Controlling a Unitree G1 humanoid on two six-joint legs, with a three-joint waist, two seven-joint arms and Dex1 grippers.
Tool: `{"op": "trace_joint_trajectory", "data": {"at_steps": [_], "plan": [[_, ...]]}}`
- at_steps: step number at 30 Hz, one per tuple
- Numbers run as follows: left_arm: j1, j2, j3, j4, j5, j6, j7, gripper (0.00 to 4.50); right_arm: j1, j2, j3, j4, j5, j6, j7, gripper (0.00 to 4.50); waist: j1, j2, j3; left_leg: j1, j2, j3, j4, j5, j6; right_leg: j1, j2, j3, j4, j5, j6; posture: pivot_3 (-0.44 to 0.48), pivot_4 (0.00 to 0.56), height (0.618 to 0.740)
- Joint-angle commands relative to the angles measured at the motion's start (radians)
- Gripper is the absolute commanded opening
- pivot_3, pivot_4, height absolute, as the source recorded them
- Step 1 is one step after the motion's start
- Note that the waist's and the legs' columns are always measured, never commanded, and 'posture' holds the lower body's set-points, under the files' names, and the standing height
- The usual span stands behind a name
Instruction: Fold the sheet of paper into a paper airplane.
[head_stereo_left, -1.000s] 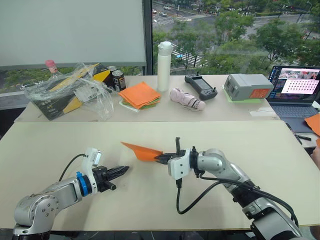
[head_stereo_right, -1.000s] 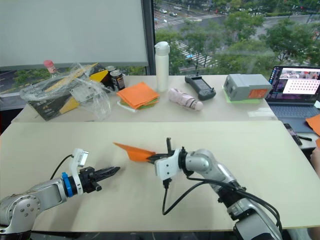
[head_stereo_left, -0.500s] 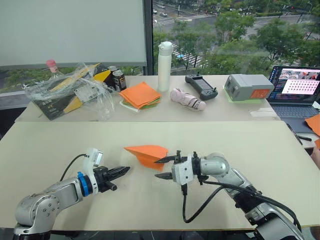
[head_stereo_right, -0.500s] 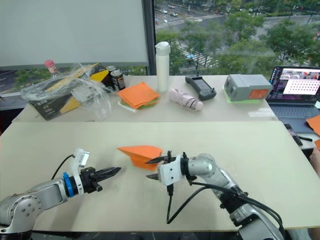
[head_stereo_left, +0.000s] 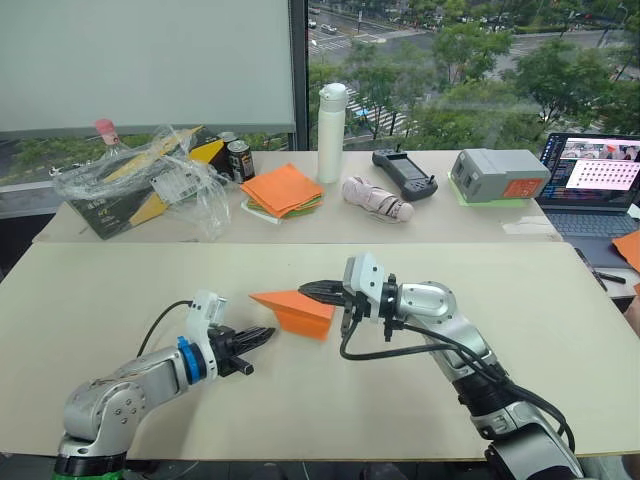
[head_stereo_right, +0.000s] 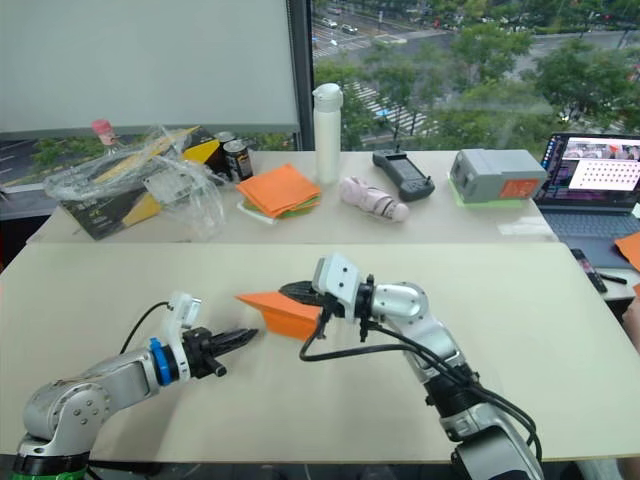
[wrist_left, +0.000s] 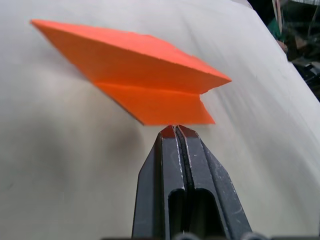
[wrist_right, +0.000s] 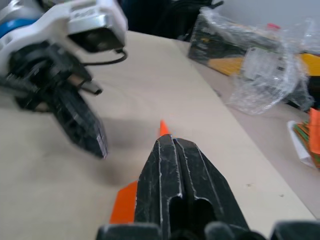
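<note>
The left gripper has slid forward, fingers pressed together, its tips now just beside the paper airplane. The airplane lies on the table between both arms. The right gripper, spread wide half a second ago, has closed and sits above the airplane's rear edge.

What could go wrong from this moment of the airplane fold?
1. The paper airplane lies loose on the table; the shut left gripper at its edge might push it away rather than press a crease.
2. The shut right gripper over it could snag and crumple a wing.
</note>
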Motion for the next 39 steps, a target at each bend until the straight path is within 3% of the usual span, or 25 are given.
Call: {"op": "trace_joint_trajectory", "data": {"at_steps": [1,9,30,39], "plan": [[-0.027,-0.013,-0.024,0.016,0.045,-0.042,0.009,0.0,-0.027,0.021,-0.019,0.036,-0.045,0.047,-0.067,0.02,-0.001,0.0,0.0,0.0,0.0,0.0,0.0,0.0,0.0,0.0,0.0,0.0,0.0,0.0,0.0,0.0,0.15,0.74],[-0.039,-0.02,-0.032,0.03,0.069,-0.049,-0.003,0.0,-0.028,0.066,0.021,0.146,-0.153,0.074,-0.132,0.02,-0.005,0.0,0.0,0.0,0.0,0.0,0.0,0.0,0.0,-0.001,0.0,0.0,0.003,0.0,0.0,0.0,0.15,0.74],[0.01,-0.012,0.013,-0.022,0.043,-0.024,0.011,0.0,0.042,0.068,0.087,0.085,-0.179,0.08,-0.021,0.02,-0.005,0.0,0.0,0.0,0.0,0.0,0.001,0.0,0.0,-0.001,0.0,0.0,0.004,0.0,0.0,0.0,0.15,0.74],[-0.05,-0.046,0.065,0.012,-0.007,-0.004,0.054,0.0,0.06,0.058,0.111,0.103,-0.226,0.055,-0.023,0.02,-0.004,0.0,0.0,0.001,0.0,0.0,0.001,0.0,0.0,-0.001,0.0,0.0,0.004,0.0,0.0,0.0,0.15,0.74]]}}
